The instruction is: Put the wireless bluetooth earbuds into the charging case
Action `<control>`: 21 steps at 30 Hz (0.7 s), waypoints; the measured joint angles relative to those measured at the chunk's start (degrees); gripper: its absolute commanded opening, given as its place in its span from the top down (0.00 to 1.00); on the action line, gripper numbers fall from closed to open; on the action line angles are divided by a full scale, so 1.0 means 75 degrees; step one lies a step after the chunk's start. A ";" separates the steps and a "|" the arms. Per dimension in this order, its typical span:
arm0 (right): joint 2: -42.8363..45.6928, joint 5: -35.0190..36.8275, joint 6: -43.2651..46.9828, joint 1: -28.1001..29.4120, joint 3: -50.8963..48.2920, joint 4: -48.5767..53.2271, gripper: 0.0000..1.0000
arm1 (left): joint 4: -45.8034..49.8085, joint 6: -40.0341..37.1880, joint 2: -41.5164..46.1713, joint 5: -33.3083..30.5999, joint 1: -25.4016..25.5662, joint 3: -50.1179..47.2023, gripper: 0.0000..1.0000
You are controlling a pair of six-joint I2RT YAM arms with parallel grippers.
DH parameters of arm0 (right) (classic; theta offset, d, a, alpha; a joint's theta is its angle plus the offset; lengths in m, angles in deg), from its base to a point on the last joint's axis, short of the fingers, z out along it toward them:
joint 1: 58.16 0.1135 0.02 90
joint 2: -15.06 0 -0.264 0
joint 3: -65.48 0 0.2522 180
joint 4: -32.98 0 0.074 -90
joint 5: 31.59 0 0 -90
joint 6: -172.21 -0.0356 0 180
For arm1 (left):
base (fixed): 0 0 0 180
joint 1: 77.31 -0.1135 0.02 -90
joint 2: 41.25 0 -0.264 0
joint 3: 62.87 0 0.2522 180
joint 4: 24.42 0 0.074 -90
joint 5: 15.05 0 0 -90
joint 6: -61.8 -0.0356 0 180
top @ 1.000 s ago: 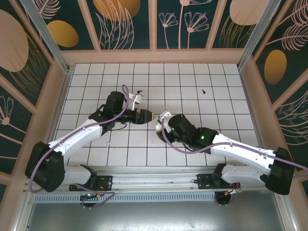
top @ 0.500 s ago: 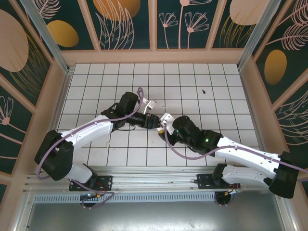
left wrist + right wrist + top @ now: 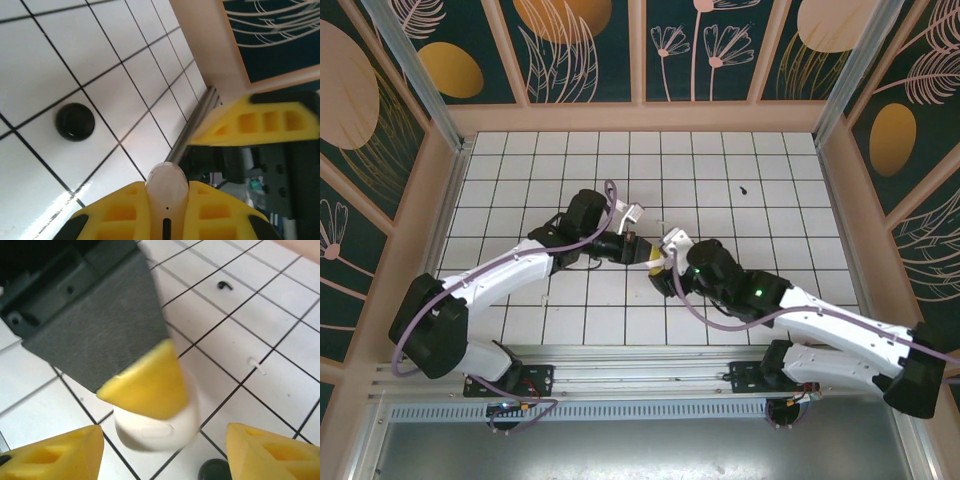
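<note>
The white charging case (image 3: 166, 182) is pinched between the yellow fingers of my left gripper (image 3: 166, 195), which is shut on it. In the right wrist view the case (image 3: 160, 427) hangs high above the tiles. It sits between the spread yellow fingers of my right gripper (image 3: 164, 435), which is open and clear of it. Both grippers meet at mid-table, left gripper (image 3: 638, 248) against right gripper (image 3: 663, 260). One black earbud (image 3: 223, 286) lies on a tile beyond the case, another at the far right. A white sliver (image 3: 256, 363) lies nearer.
A black round disc (image 3: 75, 121) rests on the tiles under the case, and the same disc (image 3: 215, 471) is by my right finger. Wooden walls (image 3: 640, 118) ring the tiled floor. The metal rail (image 3: 640, 360) runs along the near edge.
My left gripper moved right to meet the right gripper and closed on the case. The right gripper opened and let the case go.
</note>
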 measured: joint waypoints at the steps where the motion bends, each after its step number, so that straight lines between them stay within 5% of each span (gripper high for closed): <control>1: 0.0216 -0.0087 -0.0274 -0.0181 0.0000 -0.0070 0.27 | -0.0128 0.0096 0.0117 -0.0195 -0.0038 -0.0055 1.00; 9: 0.1457 -0.1944 -0.3308 -0.2311 -0.0385 -0.1498 0.29 | -0.2168 0.1174 0.1157 -0.1565 -0.0312 -0.0796 1.00; 21: 0.0679 -0.3940 -0.6003 -0.2611 -0.0699 -0.4100 0.33 | -0.4978 0.2873 0.1649 -0.2119 -0.0326 -0.1247 1.00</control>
